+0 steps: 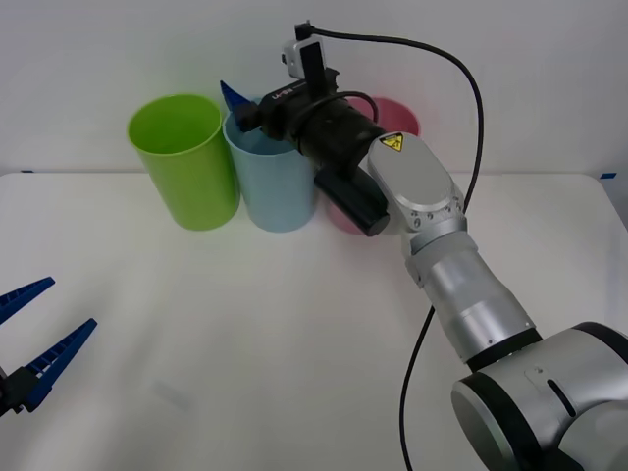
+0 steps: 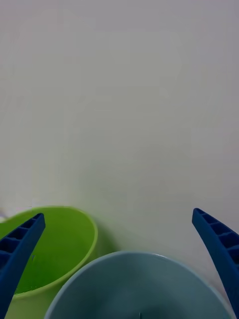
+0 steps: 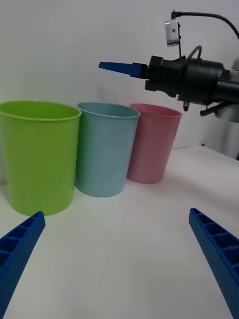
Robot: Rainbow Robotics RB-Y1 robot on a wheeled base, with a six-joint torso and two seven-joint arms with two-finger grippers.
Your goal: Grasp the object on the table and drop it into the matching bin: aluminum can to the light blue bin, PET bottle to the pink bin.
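Hovering right gripper (image 2: 119, 269) fingers spread wide and empty above tall pale blue plastic bin (image 1: 273, 177), likely release step ending, calling for withdrawing next; left gripper (image 1: 34, 339) idling open.

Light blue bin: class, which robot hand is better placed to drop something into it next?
Right: the right hand hangs open over the light blue bin; the left hand sits open, low and far off.

Robot lab, bare white table (image 1: 245, 343), blank wall (image 1: 98, 49)

Pink bin (image 1: 400, 115) (mostly behind arm)
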